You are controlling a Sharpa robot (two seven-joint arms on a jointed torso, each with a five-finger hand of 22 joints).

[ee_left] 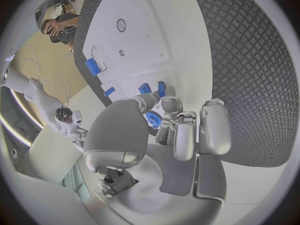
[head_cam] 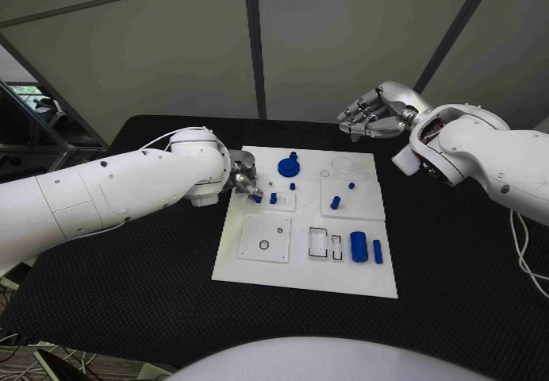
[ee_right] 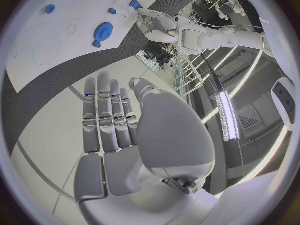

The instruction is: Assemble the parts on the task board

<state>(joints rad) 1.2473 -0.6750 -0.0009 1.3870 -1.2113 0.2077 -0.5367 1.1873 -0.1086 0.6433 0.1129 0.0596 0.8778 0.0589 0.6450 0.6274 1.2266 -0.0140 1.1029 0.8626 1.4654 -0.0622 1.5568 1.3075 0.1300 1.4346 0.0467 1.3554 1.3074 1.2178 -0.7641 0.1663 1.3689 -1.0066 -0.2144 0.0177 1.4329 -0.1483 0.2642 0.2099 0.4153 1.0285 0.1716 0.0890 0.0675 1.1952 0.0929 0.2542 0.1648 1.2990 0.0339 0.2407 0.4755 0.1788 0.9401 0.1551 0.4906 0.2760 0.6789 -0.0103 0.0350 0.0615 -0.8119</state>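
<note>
The white task board [head_cam: 300, 274] lies mid-table. A blue gear [head_cam: 289, 167] stands at its far side, and two short blue pegs [head_cam: 274, 197] stand on a small raised plate near the left edge. A thick blue cylinder [head_cam: 358, 246] and a thin rod [head_cam: 378, 252] lie at the near right. My left hand [head_cam: 243, 181] hovers at the board's left edge, fingers bent. Its fingertips [ee_left: 169, 104] are closed on one of the two pegs [ee_left: 161, 87]. My right hand [head_cam: 372, 111] is raised beyond the board's far edge, fingers [ee_right: 109, 115] stretched out and holding nothing.
The board also carries a square plate with a round hole [head_cam: 266, 238], a slotted plate [head_cam: 325, 243] and another peg [head_cam: 335, 202] on its right-hand plate. Black matting [head_cam: 126, 286] surrounds the board. A grey partition wall [head_cam: 171, 55] stands behind the table.
</note>
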